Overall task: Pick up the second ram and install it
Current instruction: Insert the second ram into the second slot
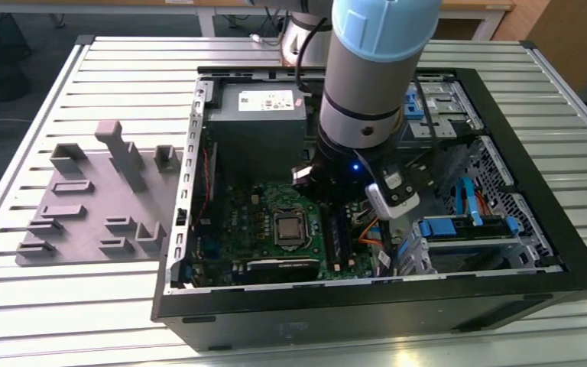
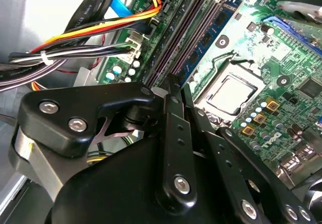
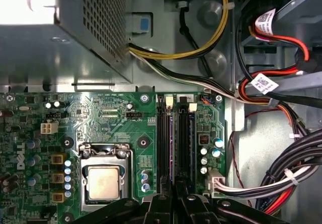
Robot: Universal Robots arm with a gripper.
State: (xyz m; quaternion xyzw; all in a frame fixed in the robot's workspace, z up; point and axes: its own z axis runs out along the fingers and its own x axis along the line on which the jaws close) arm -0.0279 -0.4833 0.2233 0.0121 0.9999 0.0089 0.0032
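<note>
The gripper (image 2: 176, 90) is sitting nearly closed right over the RAM slots (image 3: 176, 143), fingers almost together, most likely gripping the ram. The ram (image 2: 204, 43) is lying seated in a slot beside the CPU (image 3: 103, 181), long axis running along the slots. Cables (image 3: 282, 178) are crowding the other side.
</note>
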